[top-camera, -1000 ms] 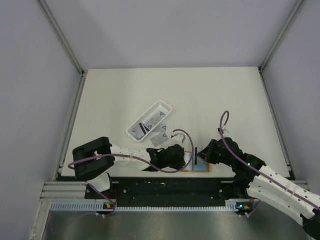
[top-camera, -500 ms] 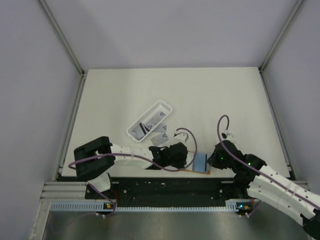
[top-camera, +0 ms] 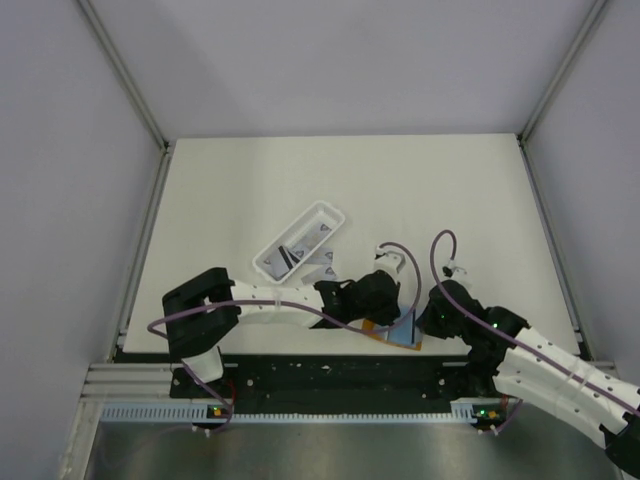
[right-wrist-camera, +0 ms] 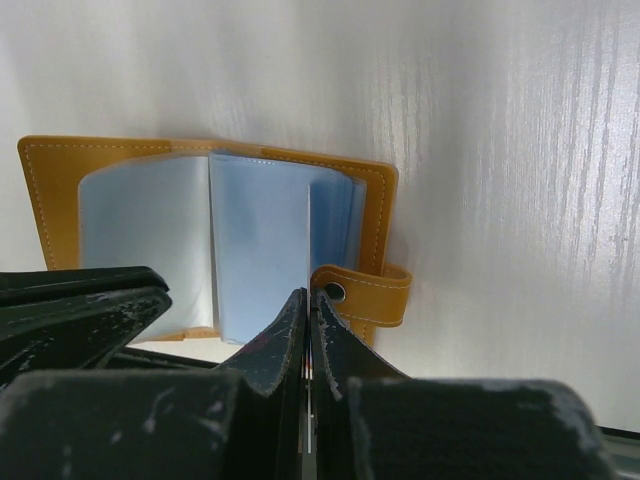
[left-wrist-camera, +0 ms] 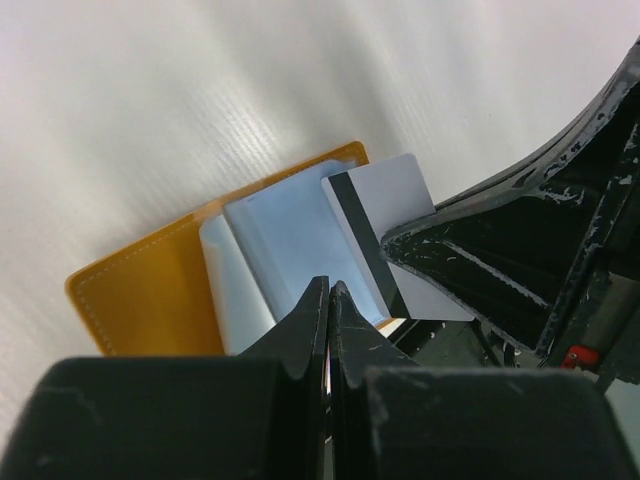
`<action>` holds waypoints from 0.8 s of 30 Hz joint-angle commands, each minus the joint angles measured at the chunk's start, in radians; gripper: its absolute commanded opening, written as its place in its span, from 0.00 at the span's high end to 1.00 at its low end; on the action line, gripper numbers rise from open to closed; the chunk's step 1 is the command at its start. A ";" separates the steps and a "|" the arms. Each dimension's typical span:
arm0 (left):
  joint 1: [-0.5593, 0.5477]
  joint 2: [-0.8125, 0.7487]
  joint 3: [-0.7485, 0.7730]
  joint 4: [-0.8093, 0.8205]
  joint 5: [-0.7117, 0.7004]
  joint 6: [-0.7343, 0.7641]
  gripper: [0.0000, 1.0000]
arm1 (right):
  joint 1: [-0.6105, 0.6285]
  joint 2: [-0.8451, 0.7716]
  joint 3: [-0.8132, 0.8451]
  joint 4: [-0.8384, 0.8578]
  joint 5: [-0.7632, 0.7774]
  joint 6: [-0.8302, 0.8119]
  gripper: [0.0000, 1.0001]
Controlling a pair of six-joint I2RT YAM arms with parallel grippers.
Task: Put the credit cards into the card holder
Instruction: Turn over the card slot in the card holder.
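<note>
**Two arms meeting over the open card holder [left-wrist-camera: 140, 295], one card being offered to a pocket**

Several credit cards [top-camera: 290, 256] are lying in the white tray [top-camera: 335, 213] at the left. A few more are sitting on the tabletop [top-camera: 400, 190] just beside it, so most of the job is waiting.

Moving rightward, the left gripper [left-wrist-camera: 328, 295] is reaching over the holder with its jaws pressed almost together. A thin pale sliver is showing between them. By the look of it, the gripper is holding nothing.

The holder is lying open near the front edge of the tabletop, between the two arms. Its orange cover is spreading wide, the sleeves are fanning up, and the snap strap [right-wrist-camera: 365, 295] is hanging off one side.

At the right, the right gripper [right-wrist-camera: 307, 300] is gripping a striped card [left-wrist-camera: 385, 215], jaws nearly shut on it. It is holding the card on edge against the sleeves. Whether the card is already entering a pocket I cannot tell.

The step in hand appears to be slotting this card into a sleeve. The next move is calling for three things:
- lining up the card's leading edge with a pocket mouth;
- holding that leaf apart with the left gripper;
- sliding the card in gently along the pocket.

A skewed entry is likely to buckle the thin plastic or shove the holder along the tabletop.
</note>
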 commanded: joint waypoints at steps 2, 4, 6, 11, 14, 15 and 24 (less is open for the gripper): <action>-0.008 0.057 0.066 0.047 0.064 0.037 1.00 | 0.006 -0.019 0.005 -0.012 0.025 -0.002 1.00; -0.013 0.074 0.068 0.055 0.068 0.033 1.00 | 0.007 -0.024 0.004 -0.012 0.025 0.004 1.00; -0.017 0.088 0.062 0.067 0.074 0.025 1.00 | 0.006 -0.036 -0.001 -0.012 0.025 0.008 1.00; -0.028 0.137 0.053 0.106 0.104 0.008 1.00 | 0.009 -0.041 0.002 -0.012 0.021 0.015 1.00; -0.029 0.163 0.054 0.124 0.111 0.007 1.00 | 0.007 -0.041 0.005 -0.013 0.021 0.013 1.00; -0.029 0.169 0.056 0.124 0.108 0.007 1.00 | 0.009 -0.039 0.008 -0.015 0.018 0.013 1.00; -0.029 0.188 0.040 0.103 0.073 -0.004 1.00 | 0.007 -0.030 0.059 -0.140 0.064 0.080 1.00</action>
